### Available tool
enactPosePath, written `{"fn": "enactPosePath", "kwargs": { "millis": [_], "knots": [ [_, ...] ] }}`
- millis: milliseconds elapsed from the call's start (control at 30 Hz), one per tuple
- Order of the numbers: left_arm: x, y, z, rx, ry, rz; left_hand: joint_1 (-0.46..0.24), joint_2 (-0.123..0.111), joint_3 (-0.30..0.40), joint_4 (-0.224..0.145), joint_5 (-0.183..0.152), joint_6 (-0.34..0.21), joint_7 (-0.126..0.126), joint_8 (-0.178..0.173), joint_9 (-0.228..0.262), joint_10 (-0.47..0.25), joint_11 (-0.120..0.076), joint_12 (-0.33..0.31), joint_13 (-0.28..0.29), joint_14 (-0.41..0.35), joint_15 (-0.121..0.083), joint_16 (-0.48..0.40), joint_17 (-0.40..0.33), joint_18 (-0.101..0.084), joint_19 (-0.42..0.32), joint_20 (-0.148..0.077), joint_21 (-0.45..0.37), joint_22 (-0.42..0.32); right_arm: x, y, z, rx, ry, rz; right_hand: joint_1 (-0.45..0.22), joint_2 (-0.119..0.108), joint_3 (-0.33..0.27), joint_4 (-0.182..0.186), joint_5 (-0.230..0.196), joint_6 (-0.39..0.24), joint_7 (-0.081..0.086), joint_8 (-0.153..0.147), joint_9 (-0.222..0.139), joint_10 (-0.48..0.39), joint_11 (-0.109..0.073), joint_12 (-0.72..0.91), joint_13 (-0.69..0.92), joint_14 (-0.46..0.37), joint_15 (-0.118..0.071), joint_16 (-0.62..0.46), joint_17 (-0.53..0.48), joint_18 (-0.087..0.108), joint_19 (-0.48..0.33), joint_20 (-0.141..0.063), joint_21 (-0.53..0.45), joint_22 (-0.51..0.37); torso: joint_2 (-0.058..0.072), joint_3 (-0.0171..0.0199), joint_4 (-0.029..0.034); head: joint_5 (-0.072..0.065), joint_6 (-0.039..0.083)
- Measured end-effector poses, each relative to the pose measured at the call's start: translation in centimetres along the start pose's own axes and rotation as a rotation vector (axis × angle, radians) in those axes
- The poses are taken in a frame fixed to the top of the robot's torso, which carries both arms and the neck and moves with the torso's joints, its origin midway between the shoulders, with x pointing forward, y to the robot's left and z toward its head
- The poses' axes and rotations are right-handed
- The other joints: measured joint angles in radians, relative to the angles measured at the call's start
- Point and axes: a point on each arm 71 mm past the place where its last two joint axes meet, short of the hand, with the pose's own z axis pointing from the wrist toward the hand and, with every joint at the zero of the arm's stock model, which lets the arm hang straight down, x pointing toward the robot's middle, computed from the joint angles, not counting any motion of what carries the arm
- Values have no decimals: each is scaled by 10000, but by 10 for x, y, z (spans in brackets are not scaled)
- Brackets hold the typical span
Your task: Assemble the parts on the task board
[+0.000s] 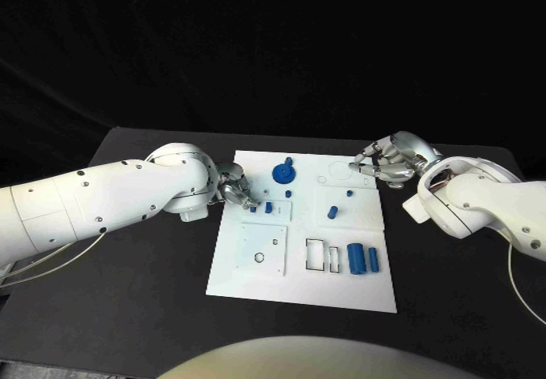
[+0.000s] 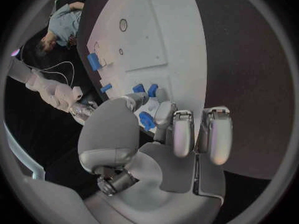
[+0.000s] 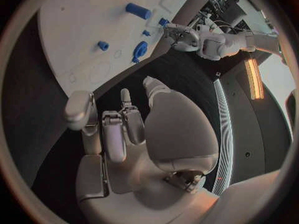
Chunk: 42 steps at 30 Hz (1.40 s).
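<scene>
Black tabletop (image 1: 136, 308) carries the white task board (image 1: 256, 272). From above, the left robot hand (image 1: 237, 194) hovers closed over the board's left edge; the right robot hand (image 1: 387, 162) hovers curled and empty over the far right corner. Left wrist view: no part held. Right wrist view: no writing readable.

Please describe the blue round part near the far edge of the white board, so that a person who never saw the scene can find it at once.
On the black table lies the white task board. At its far end, just beyond the left hand, stands the blue round part. It is disc-shaped and the widest blue piece; the others are small pegs or slim cylinders.
</scene>
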Motion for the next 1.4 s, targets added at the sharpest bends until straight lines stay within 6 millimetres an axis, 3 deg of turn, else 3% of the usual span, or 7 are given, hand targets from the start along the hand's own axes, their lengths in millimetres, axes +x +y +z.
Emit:
{"fn": "enactPosePath", "kwargs": {
  "millis": [200, 600, 700, 900, 1100, 1300, 1400],
  "knots": [
    [-1, 2, 1, -38, 25, -128, -451, 29, -701, 28, 392, -41, 41, -13, 27, 0, 0, 0, 28, 0, 0, 0, 0, 0, 1, 0, 0, 0, 0, 0, 0, -1, -4, 2, 0, 0, 0, 0, 0, 0, 0, 0, -1, 0, 0, 0, -1, 0, 0, 0, 0, -1, 0, 0, 0, -1, 1, 0, -1, 9, 0],
    [-3, 7, 2, -60, -165, -889, -1042, 227, -1379, 37, 64, -154, 155, -182, 81, 0, 1, 0, 48, 0, 1, 0, -1, 0, 0, 1, 0, 0, 0, 0, 0, 3, -1, 3, 0, 0, 0, 0, 0, 0, 0, 0, -2, 0, 0, 0, -2, 0, 0, 0, -1, 0, 0, 0, 0, -1, 3, -7, -6, 2, 33],
    [-5, 11, 2, -37, -416, -1250, -1032, 280, -1405, 10, 482, -322, 173, -294, 43, -101, 57, -80, -84, 0, 1, -8, -1, 0, 0, 1, -108, 0, 0, 0, 0, 6, -3, 2, 0, 0, 0, 0, 0, 0, 0, 0, -2, 0, 0, 0, -2, 0, 0, 0, -1, 0, 0, 0, 0, -2, 4, -3, -9, -13, 53],
    [-12, 9, 0, 856, -1280, -2447, 270, 327, -1263, 9, 2127, -1030, 381, -517, -146, -1015, 253, -851, -1195, 6, 117, -240, -1, 0, 16, 60, -1056, 0, -1, -1, 0, 31, -22, 4, -40, -40, 0, 0, 0, 0, 0, 0, 8, 0, 0, 0, -3, 0, 0, 0, -2, -1, 0, 0, 0, -2, 4, -5, -2, -58, 73],
    [-18, -2, -4, 2138, -1991, -3367, 1164, 109, -1516, -46, 1496, -1818, 697, -699, -429, -3163, 529, -2692, -3750, 7, 411, -1108, -2, 403, -582, 328, -2704, 8, -2, -2, 0, 51, -37, 14, -40, -40, 0, 0, 0, 0, 0, 0, 8, 0, 0, 0, -3, 0, 0, 0, -2, -1, 0, 0, 0, -2, 2, -3, -2, -103, 97],
    [-19, -19, -5, 3313, -2431, -3141, 2971, -121, -1032, -530, 945, -2284, 1165, -1166, -1283, -4723, 1028, -4281, -5120, -806, 892, -3113, -976, 1002, -2370, 719, -5945, -272, -2, -2, 1, 59, -37, 24, -39, -39, 29, -29, 0, 0, 0, 0, 8, 0, 0, 0, -4, 0, 0, 0, -3, -1, 0, 0, -39, -19, 4, -3, 1, -155, 125],
    [-21, -30, -4, 3848, -2767, -2568, 3163, -313, -1031, -531, 634, -2259, 1299, -1306, -1628, -5119, 1216, -4644, -5495, -1282, 1058, -3517, -1447, 1026, -2888, 877, -6861, -619, -1, -2, 1, 55, -33, 31, -40, -39, 28, -29, 0, 0, 0, 0, 7, 0, 0, 0, -4, 0, 0, 0, -3, -1, 0, 0, -39, -19, 4, -3, 7, -173, 142]
  ]
}}
